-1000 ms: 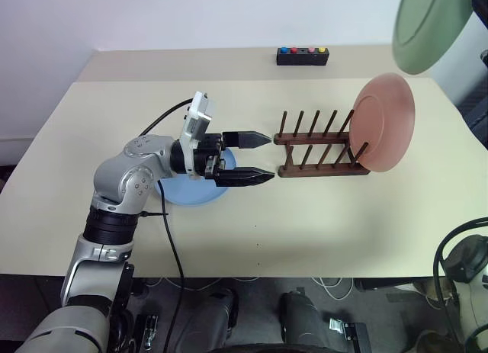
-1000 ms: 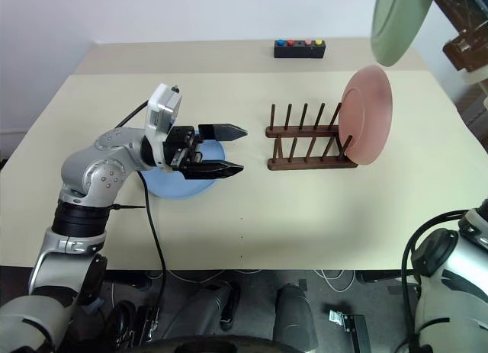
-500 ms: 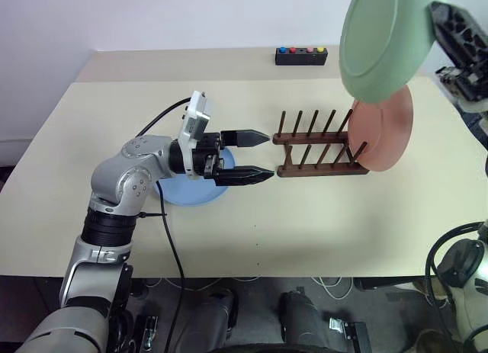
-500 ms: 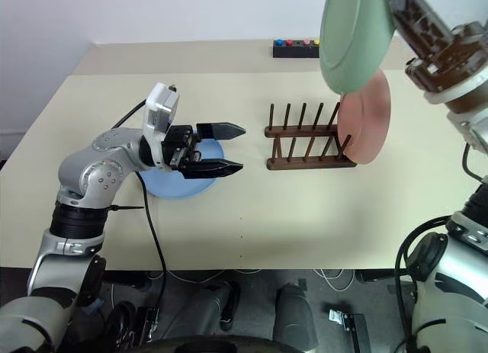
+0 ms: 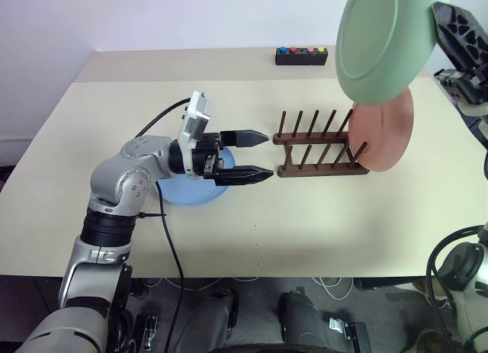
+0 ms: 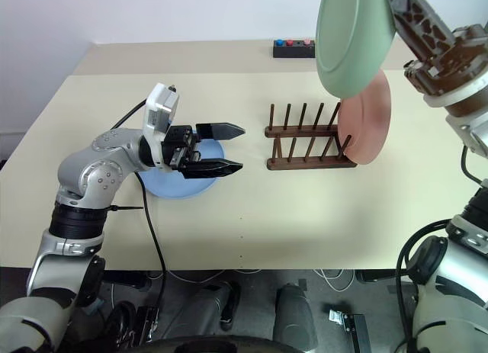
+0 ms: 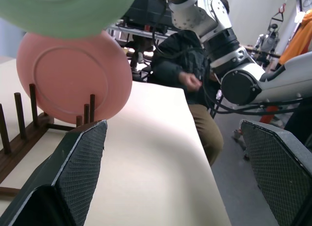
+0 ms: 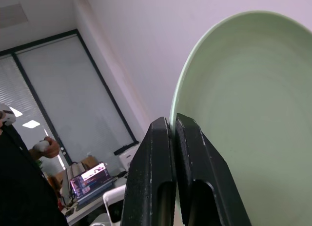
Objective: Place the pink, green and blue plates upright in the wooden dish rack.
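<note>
R end effector pinches green plate by its rim, up high | wooden dish rack sits below & a bit left; pink plate in far-R slot | we aim edge-down nxt to pink | L end effector wide open, empty, over blue plate on bench

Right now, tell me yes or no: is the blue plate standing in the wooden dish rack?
No, the blue plate lies flat on the table to the left of the wooden dish rack, partly under the left gripper.
</note>
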### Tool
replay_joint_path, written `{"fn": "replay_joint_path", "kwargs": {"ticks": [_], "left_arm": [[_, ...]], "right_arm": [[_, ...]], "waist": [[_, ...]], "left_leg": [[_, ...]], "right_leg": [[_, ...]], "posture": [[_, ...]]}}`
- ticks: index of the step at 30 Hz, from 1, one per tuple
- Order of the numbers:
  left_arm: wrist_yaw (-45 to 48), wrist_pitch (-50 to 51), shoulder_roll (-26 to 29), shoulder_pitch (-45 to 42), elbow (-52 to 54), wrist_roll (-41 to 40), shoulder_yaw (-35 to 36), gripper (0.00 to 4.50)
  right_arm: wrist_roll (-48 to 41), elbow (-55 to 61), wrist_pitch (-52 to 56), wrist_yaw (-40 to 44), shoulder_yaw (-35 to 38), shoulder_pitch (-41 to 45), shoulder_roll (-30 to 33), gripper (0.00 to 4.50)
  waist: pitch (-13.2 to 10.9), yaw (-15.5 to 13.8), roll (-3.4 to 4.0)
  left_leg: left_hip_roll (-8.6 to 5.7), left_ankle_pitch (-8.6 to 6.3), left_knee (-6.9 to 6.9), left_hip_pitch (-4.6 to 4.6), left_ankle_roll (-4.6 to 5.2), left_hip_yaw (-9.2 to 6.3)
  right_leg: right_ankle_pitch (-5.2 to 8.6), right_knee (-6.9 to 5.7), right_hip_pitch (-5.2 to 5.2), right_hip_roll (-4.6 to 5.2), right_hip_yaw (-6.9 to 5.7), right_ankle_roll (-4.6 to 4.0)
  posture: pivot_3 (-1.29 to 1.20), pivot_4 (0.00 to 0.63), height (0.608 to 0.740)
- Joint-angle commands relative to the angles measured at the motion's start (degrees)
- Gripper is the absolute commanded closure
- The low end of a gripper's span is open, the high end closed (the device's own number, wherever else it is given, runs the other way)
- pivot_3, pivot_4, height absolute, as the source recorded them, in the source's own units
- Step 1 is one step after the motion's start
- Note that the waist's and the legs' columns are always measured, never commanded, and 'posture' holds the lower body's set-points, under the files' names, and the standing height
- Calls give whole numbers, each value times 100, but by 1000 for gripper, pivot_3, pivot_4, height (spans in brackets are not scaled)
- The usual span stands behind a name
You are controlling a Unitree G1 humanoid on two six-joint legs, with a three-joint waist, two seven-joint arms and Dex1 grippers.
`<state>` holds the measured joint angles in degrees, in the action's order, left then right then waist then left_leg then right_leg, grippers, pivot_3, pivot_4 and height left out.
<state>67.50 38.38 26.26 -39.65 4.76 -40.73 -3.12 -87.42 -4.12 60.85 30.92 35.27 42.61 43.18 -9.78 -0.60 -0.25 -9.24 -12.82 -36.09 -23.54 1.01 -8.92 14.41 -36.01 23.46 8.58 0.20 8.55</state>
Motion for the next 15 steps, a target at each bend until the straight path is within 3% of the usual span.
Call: {"fn": "replay_joint_path", "kwargs": {"ticks": [1, 15], "left_arm": [[56, -18, 21, -76, 144, -115, 80, 0], [70, 48, 38, -74, 182, -130, 81, 0]], "right_arm": [[-294, 253, -118, -75, 109, -14, -17, 4409], [-226, 342, -165, -23, -94, -366, -115, 4409]], "waist": [[0, 2, 0], [0, 0, 0]], "left_leg": [[0, 0, 0, 0, 0, 0], [0, 0, 1, 0, 0, 0]], "right_leg": [[0, 0, 0, 0, 0, 0], [0, 1, 0, 0, 0, 0]], "posture": [[0, 150, 740], [0, 150, 740]]}}
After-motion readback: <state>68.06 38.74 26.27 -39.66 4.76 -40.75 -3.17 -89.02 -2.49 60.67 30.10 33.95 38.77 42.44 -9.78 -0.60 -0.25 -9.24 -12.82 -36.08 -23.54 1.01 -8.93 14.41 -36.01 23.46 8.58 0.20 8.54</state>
